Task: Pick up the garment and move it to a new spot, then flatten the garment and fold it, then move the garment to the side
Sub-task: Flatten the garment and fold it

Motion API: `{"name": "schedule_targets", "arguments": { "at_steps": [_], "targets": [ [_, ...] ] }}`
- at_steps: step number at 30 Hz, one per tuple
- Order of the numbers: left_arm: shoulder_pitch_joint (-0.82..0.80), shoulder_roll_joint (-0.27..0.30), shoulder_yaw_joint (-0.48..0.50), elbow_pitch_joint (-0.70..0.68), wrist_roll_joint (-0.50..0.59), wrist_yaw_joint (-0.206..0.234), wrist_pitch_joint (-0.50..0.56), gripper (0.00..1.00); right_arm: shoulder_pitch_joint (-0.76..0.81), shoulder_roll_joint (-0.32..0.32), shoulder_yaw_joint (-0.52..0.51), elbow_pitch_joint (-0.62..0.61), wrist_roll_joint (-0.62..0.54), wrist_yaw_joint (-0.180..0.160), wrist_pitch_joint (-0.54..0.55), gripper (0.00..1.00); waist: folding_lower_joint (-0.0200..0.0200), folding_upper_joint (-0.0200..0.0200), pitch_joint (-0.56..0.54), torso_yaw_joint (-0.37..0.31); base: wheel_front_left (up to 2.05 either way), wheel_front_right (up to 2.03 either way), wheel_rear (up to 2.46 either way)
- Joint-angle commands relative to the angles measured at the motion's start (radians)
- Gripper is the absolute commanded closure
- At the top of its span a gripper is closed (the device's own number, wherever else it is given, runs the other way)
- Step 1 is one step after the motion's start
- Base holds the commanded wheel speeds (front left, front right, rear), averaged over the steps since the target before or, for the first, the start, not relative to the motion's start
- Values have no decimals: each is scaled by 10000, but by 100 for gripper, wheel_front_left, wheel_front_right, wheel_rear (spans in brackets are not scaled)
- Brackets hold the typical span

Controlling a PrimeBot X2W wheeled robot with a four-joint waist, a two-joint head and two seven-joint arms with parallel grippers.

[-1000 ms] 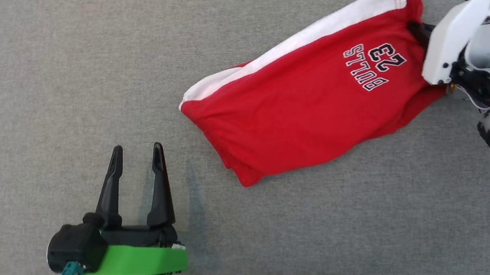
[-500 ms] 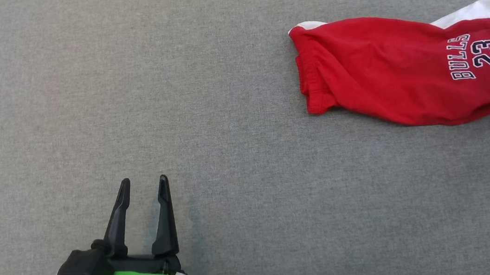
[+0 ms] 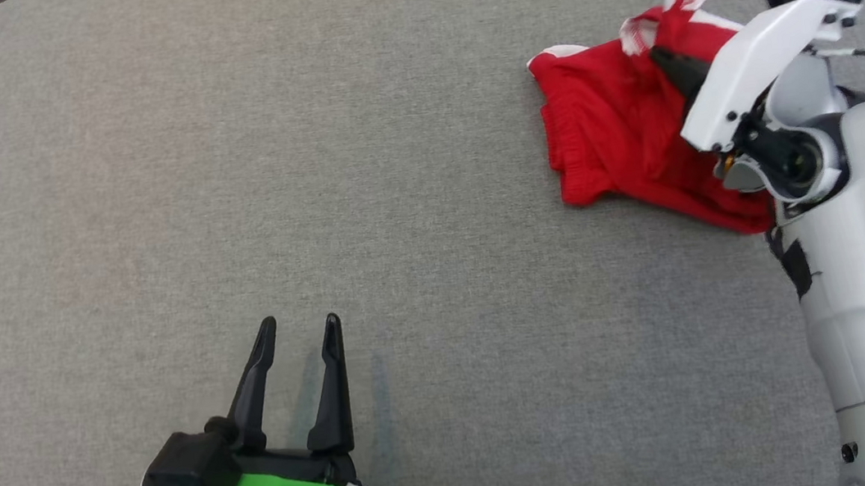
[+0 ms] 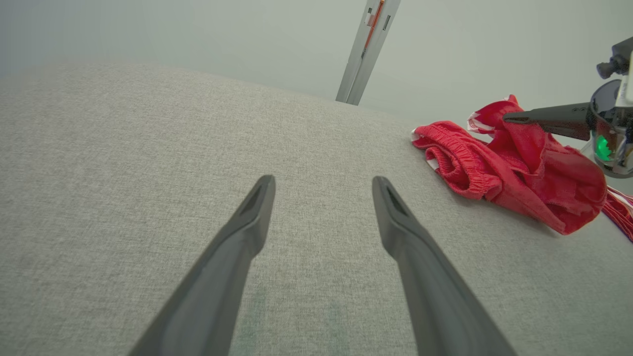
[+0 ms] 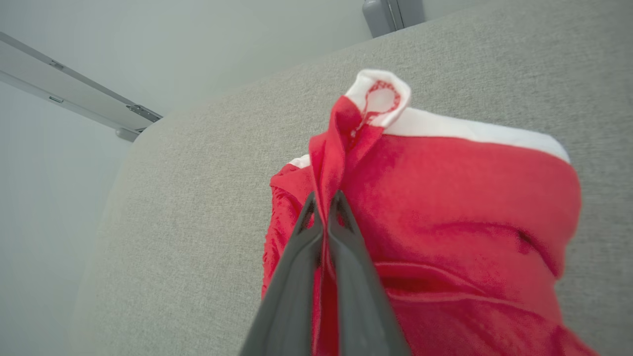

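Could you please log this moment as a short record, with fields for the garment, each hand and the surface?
garment: red with white trim, bunched up, lower part resting on the surface
right hand: shut on a raised fold of the garment
left hand: open, holding nothing, apart from the garment
surface: grey cushion

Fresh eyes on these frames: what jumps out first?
The bunched red garment with white trim lies at the upper right of the grey fabric surface in the head view. The right gripper is shut on a pinched fold of it, holding the cloth up in a peak. The left gripper hangs open at the lower left, apart from the garment.
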Motion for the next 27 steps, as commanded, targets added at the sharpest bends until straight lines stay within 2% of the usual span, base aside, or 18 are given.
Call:
{"name": "schedule_targets", "arguments": {
  "at_steps": [1, 9, 16, 17, 18, 19, 24, 27],
  "targets": [
    [-164, 17, -31, 93, -16, -17, -26, 0, -73, -73, 270, 361, 240, -1, -403, 100, 0, 0, 7, 321, 0, 0, 0],
    [56, 15, -94, 368, 21, -13, -26, 0, -609, -54, 2162, 2294, 1475, 0, -2184, 100, 0, 0, -109, 622, 0, 0, 0],
    [49, 15, -184, 429, 19, -20, -26, 0, -1229, -46, 3031, 3607, 1785, 0, -3283, 100, 0, 0, -120, 599, 0, 0, 0],
    [16, 15, -187, 428, 3, -18, -26, 0, -1341, -45, 3167, 3716, 1758, 0, -3550, 97, 0, 0, -102, 583, 0, 0, 0],
    [-12, 15, -199, 432, -7, -19, -26, 0, -1389, -46, 3316, 3782, 1765, 0, -3745, 74, 0, 0, -92, 574, 0, 0, 0],
    [-41, 15, -209, 443, -18, -20, -26, 0, -1385, -40, 3499, 3886, 1843, 0, -3940, 0, 0, 0, -89, 559, 0, 0, 0],
    [24, 16, -127, 509, 20, -27, -26, 0, -1060, -33, 4755, 3545, 2833, 0, -4565, 0, 0, 0, -229, 416, 0, 0, 0],
    [156, 16, -33, 566, 106, -22, -26, 0, -760, -45, 5417, 3124, 2870, 0, -5198, 0, 0, 0, -417, 295, 0, 0, 0]
  ]
}}
